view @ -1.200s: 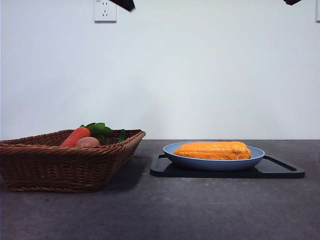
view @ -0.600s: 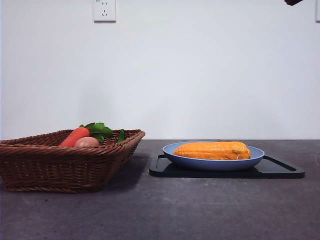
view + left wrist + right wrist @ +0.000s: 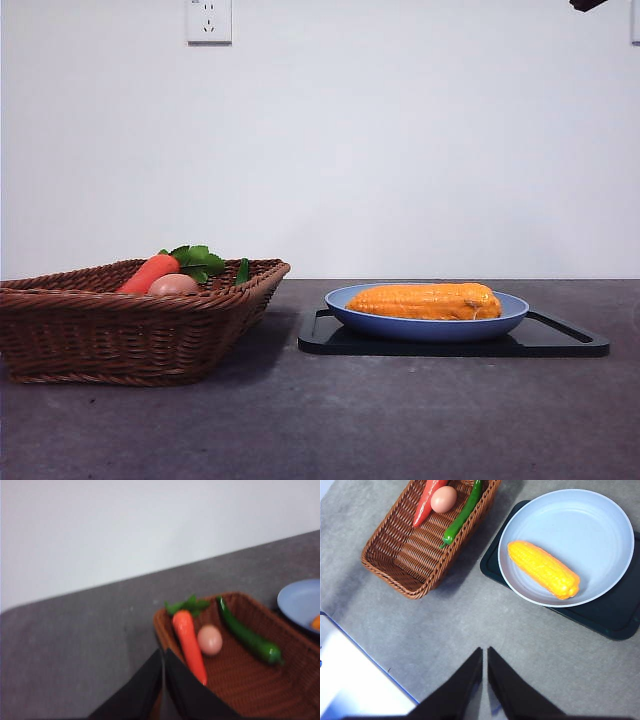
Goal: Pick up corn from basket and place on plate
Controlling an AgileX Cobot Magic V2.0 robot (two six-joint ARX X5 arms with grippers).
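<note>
Grey tabletop spreads beneath both arms, a white wall behind. Left gripper [image 3: 163,680] hangs with jaws pressed together high up and well clear of the brown woven wicker basket [image 3: 280,690], which holds a red-orange carrot [image 3: 190,645], a pale egg [image 3: 209,639] and a green pepper [image 3: 247,639]. Right gripper [image 3: 484,680], jaws also pressed together, hovers high over bare table; beyond it the orange-yellow ribbed corn [image 3: 543,569] lies on the round light-blue plate [image 3: 560,515], atop a black tray [image 3: 615,615].

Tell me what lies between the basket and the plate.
Only bare grey table and the black tray's edge lie between the basket and the plate; the right wrist view shows it best.
</note>
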